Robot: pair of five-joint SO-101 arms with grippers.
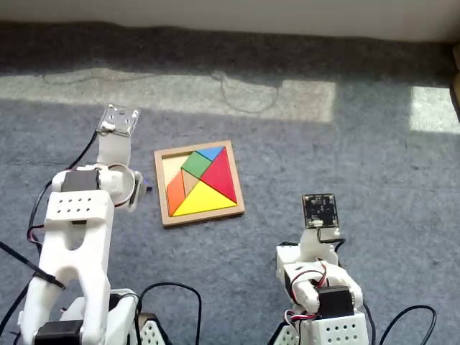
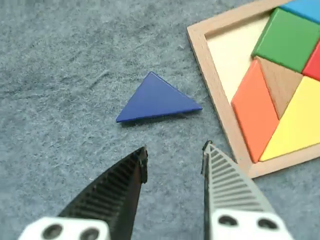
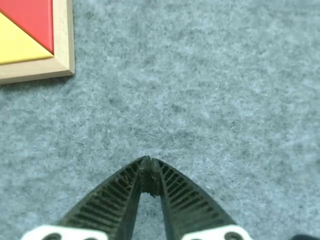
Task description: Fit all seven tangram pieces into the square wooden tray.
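High view: the square wooden tray (image 1: 205, 217) lies tilted near the middle of the grey, carpet-like desk (image 1: 345, 165), with open fabric on every side. The left arm (image 1: 79, 215) stands just beside the tray's left rim, and the right arm (image 1: 316, 287) is apart from its lower right corner.

Six flat pieces sit flush inside the raised, pale wood rim:
- a light blue piece (image 1: 212, 152) at the far edge
- a green square (image 1: 195, 164) next to it
- a big red triangle (image 1: 221, 178)
- a big yellow triangle (image 1: 201, 198)
- an orange parallelogram (image 1: 176, 190) along the left wall
- a small wood-coloured triangle (image 1: 190, 181) between them

One triangular patch of bare tray floor (image 1: 171, 167) shows in the far left corner.

From the left wrist view, the seventh piece, a dark blue triangle (image 2: 157, 99), lies flat on the fabric just outside the tray rim (image 2: 222, 97), close to it but not touching. The left pincer (image 2: 175, 150) hangs released just short of this triangle. Its ribbed fingers, one black and one pale, are spread apart and grasp nothing.

From the right wrist view, the right pincer (image 3: 150, 167) is clenched, black ridged tips together on nothing, over bare fabric. The tray's corner (image 3: 62, 50) lies well ahead of it.
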